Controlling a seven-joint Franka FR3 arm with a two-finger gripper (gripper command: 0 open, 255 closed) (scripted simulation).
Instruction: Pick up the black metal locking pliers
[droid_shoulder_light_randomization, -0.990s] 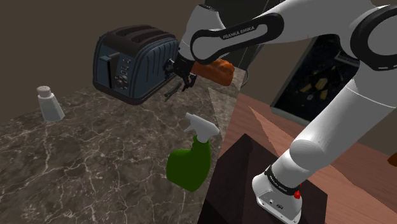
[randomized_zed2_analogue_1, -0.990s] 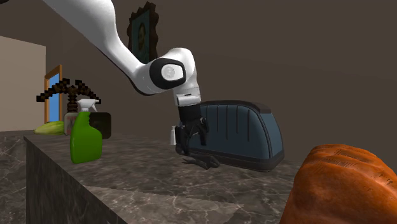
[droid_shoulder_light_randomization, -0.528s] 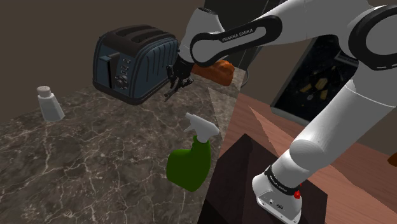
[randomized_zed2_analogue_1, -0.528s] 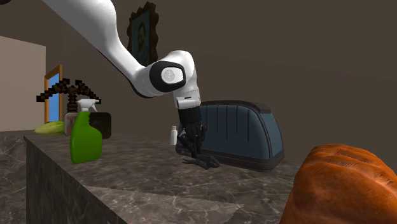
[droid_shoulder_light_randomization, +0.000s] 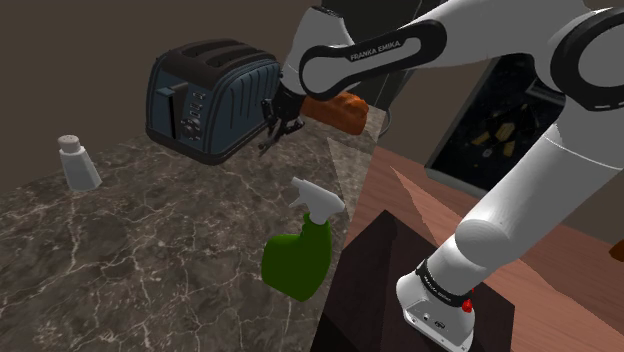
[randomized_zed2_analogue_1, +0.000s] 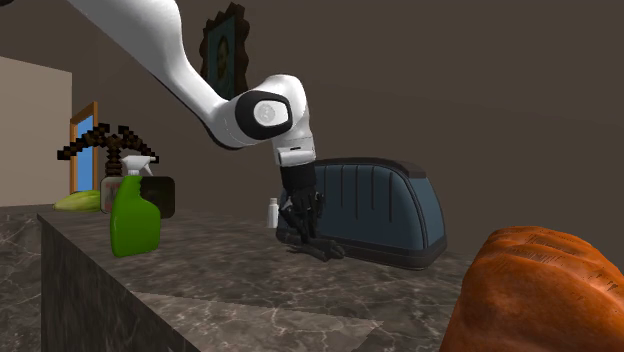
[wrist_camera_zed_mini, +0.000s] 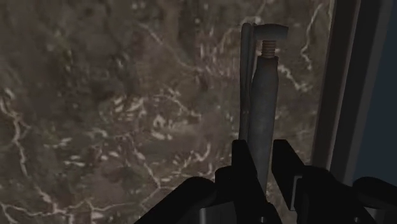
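Arm (droid_shoulder_light_randomization: 520, 190): white with dark joints, rising from the stand (droid_shoulder_light_randomization: 400, 290) at the shoulder view's lower right to its upper middle. One link reads "FRANKA EMIKA".
Tabletop (droid_shoulder_light_randomization: 150, 250): dark veined marble.
Toaster (droid_shoulder_light_randomization: 205, 95): blue-grey, two slots, upper left of the shoulder view.
Spray bottle (droid_shoulder_light_randomization: 300, 250): green with a white trigger, lower middle of the shoulder view, well apart from the toaster.
End effector (wrist_camera_zed_mini: 263, 145): nearly closed, with both black fingers (wrist_camera_zed_mini: 245, 165) clasping the handle of the locking pliers (wrist_camera_zed_mini: 261, 95).
Locking pliers: dark grey, low along the tabletop just beside the toaster's base, in the middle of the second exterior view (contact with the marble cannot be told).
View differences: the wrist view adds the adjusting screw (wrist_camera_zed_mini: 270, 46) at the handle's end. The shoulder view adds a white shaker (droid_shoulder_light_randomization: 77, 163) at left. The second exterior view has a brown loaf (randomized_zed2_analogue_1: 540, 295) large at lower right.
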